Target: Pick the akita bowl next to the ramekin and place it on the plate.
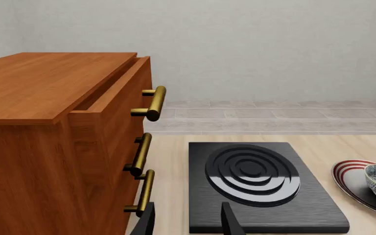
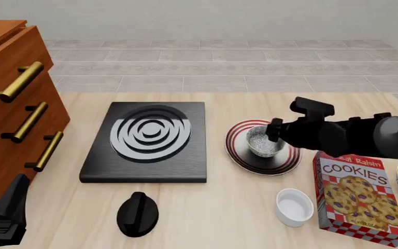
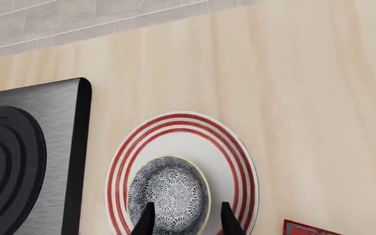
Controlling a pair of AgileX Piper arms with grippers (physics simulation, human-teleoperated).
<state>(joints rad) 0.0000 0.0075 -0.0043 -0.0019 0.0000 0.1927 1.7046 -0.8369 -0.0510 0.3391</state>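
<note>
On the plate, right of centre in the front view, we see the bowl sitting.
Our right gripper has its fingers apart astride the bowl's right rim; whether they touch it we cannot tell. Our left gripper, fingers apart and empty, hangs low at lower left. Lower right, the ramekin stands just beside the cookie box.

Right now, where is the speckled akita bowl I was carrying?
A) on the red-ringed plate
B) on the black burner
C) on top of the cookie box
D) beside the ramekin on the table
A: the akita bowl sits inside the red rings of the plate, with the right gripper above it and its jaws astride the rim.
</note>
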